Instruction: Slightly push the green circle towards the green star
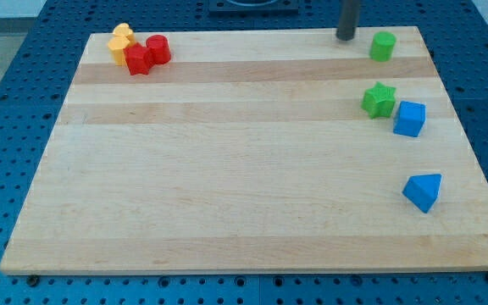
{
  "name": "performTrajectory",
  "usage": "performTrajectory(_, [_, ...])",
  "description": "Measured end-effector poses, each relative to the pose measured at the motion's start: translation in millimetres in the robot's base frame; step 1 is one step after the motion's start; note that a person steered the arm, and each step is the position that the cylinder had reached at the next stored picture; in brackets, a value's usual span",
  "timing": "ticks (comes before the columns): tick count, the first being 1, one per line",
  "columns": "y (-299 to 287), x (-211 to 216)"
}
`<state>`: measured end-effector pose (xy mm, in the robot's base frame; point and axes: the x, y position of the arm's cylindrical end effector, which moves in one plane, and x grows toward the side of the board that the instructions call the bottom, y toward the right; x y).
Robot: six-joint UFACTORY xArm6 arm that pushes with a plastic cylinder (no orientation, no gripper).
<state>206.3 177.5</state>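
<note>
The green circle [383,46] stands near the top right corner of the wooden board [227,169]. The green star [379,100] lies below it, toward the view's bottom, touching or nearly touching a blue cube [410,119] at its lower right. My tip [346,38] rests on the board's top edge, a short way to the left of the green circle and apart from it. The rod rises out of the view's top.
A blue triangular block [423,192] lies lower on the right side. At the top left sit a yellow block [121,42], a red star-like block [137,60] and a red cylinder [158,49], clustered together. Blue pegboard surrounds the board.
</note>
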Motion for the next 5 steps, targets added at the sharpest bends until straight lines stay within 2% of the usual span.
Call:
performTrajectory(2, [26, -2])
performTrajectory(5, [34, 14])
